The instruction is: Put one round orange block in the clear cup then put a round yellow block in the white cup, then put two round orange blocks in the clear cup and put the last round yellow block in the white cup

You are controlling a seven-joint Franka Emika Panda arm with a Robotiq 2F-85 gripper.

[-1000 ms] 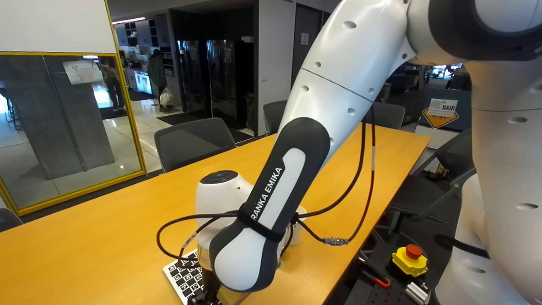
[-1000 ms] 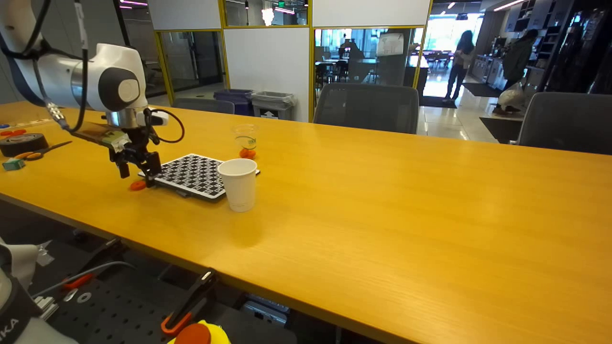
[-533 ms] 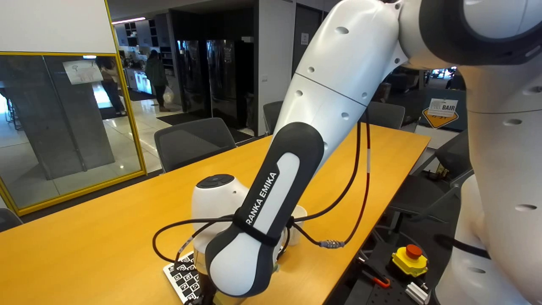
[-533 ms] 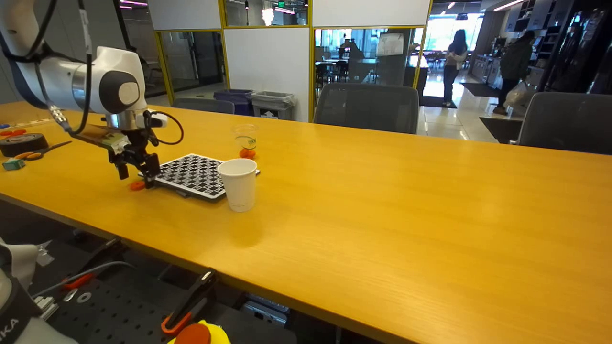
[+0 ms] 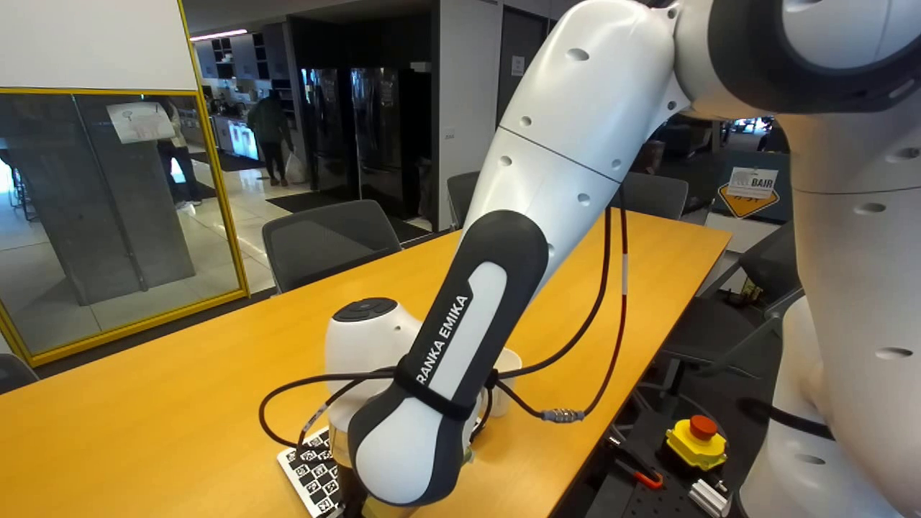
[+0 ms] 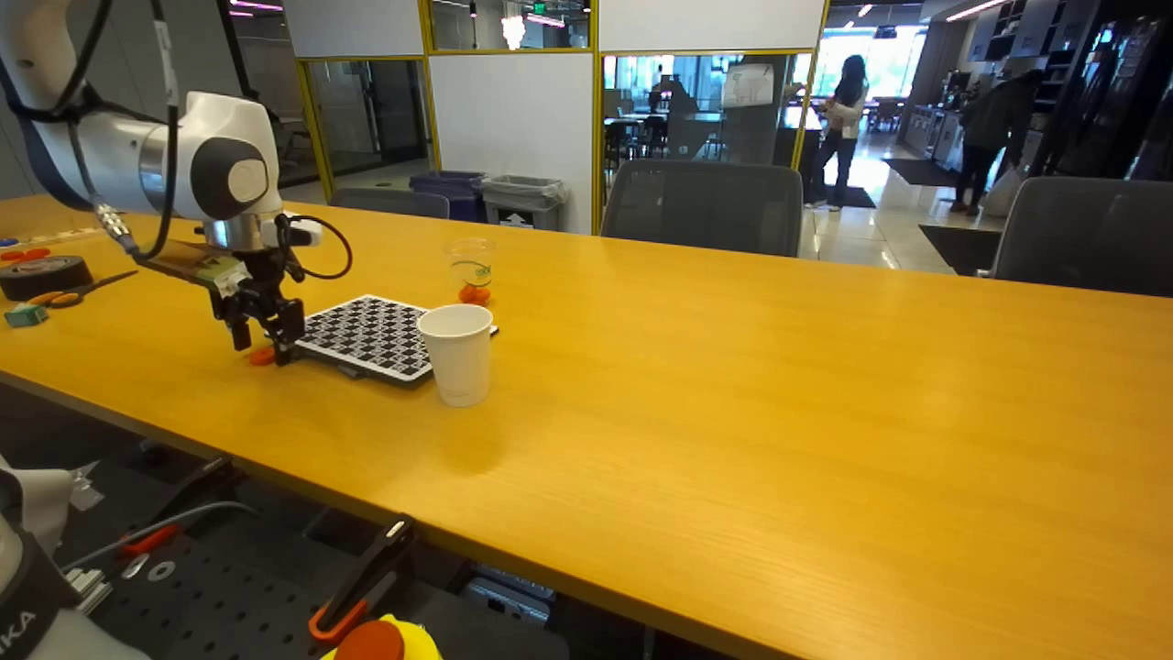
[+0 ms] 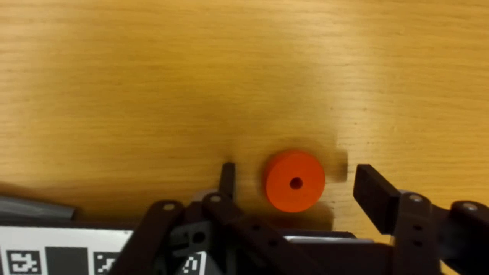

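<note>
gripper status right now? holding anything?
Gripper: open, holding nothing; in the wrist view a round orange block shows between its jaws, with a gap on each side.

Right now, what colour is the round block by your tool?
Orange-red block, clearest in the wrist view.

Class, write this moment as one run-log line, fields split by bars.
Gripper: open | orange block: on table, between fingertips, ungripped | clear cup: upright, orange pieces at bottom | white cup: upright, contents hidden
</note>
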